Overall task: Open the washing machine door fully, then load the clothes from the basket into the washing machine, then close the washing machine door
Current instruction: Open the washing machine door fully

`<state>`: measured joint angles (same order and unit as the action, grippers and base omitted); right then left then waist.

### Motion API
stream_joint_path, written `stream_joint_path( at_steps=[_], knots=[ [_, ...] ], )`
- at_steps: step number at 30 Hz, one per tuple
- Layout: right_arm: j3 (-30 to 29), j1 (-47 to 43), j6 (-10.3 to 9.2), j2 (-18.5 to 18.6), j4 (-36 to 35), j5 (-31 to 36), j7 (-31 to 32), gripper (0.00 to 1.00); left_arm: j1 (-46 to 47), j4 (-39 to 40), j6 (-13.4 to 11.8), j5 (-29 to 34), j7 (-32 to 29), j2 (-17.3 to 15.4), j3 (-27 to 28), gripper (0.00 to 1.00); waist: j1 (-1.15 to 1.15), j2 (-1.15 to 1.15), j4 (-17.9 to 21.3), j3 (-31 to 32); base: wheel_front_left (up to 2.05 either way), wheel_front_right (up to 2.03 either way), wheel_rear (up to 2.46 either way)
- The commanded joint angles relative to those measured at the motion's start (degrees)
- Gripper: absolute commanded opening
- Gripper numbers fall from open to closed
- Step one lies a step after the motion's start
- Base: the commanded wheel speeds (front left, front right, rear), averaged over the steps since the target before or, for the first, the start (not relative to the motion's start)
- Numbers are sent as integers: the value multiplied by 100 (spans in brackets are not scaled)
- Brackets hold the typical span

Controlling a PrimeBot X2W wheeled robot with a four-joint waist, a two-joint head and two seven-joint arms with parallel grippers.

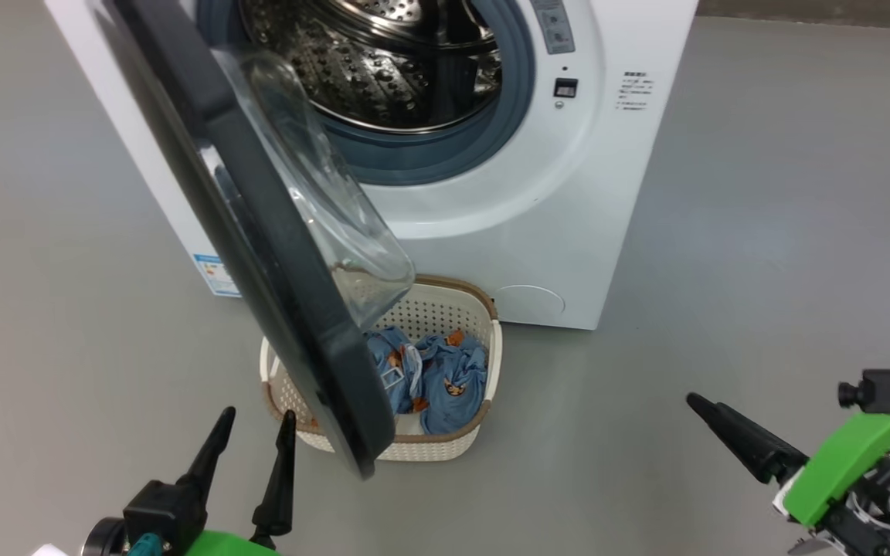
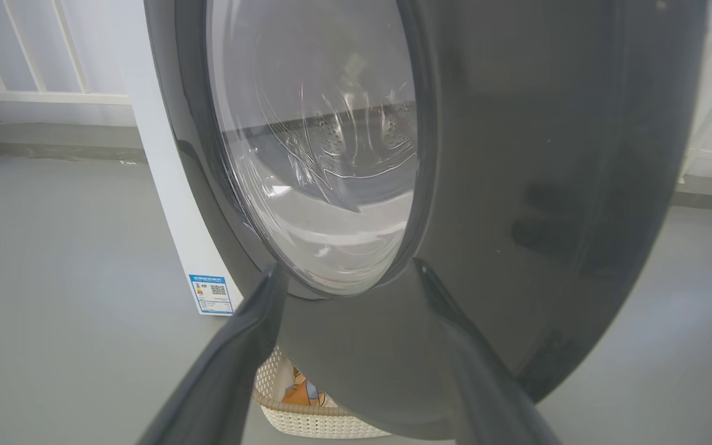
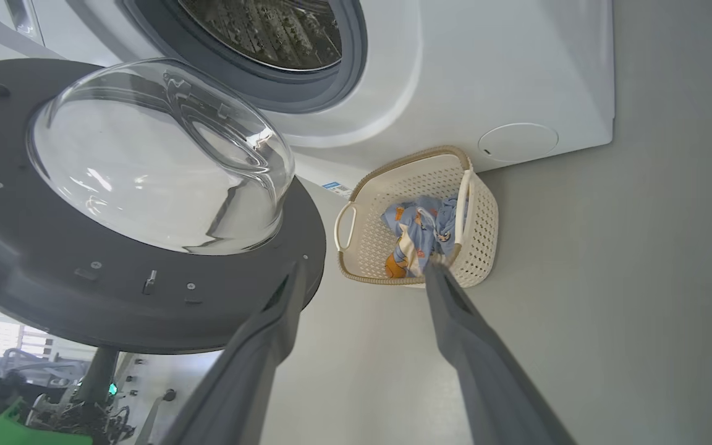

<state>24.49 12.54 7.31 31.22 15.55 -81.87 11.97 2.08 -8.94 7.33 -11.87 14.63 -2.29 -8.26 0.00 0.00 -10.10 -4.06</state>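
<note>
The white washing machine (image 1: 568,232) stands ahead, its steel drum (image 1: 383,69) exposed. The washing machine door (image 1: 259,232) is swung out toward me, black rim edge-on, with the glass bowl (image 1: 329,201) facing the drum. Under the door's lower edge sits the cream basket (image 1: 445,313), holding the blue printed clothes (image 1: 441,378). My left gripper (image 1: 258,417) is open, just left of the door's lower rim; its wrist view shows the door's outer face (image 2: 517,154) close ahead. My right gripper (image 1: 704,405) is open over the floor, right of the basket (image 3: 486,210).
Grey floor (image 1: 762,232) spreads on both sides of the machine. A blue label sticker (image 2: 211,295) marks the machine's lower corner. A round cover (image 1: 528,301) sits low on its front. A white railing (image 2: 34,96) runs behind.
</note>
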Motion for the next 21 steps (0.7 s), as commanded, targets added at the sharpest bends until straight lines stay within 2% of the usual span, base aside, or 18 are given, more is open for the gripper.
stream_joint_path(
  at_steps=[1, 11, 15, 18, 21],
  knots=[
    [94, -90, 18, 183, -141, 99, -149, 100, 38, 156, 14, 43, 37, -59, 207, 100, 0, 0, 75, 4, 0, 0, 0],
    [757, -422, 18, 672, 255, 858, -2280, 100, 40, 139, 15, 73, 37, -74, 207, 100, 0, 0, 192, 19, 0, 0, 0],
    [931, -436, 18, 716, 730, 1402, -2670, 100, 7, 107, 15, 59, 37, -89, 207, 100, 0, 0, 213, 94, 0, 0, 0],
    [374, -468, 18, 496, 899, 1968, -2692, 100, -31, 98, 15, 47, 37, -90, 232, 100, 0, 0, 229, 139, 0, 0, 0],
    [-477, -703, 18, 149, 818, 2708, -2694, 100, -65, 101, 15, 42, 37, -90, 253, 100, 0, 0, 238, 190, 0, 0, 0]
  ],
)
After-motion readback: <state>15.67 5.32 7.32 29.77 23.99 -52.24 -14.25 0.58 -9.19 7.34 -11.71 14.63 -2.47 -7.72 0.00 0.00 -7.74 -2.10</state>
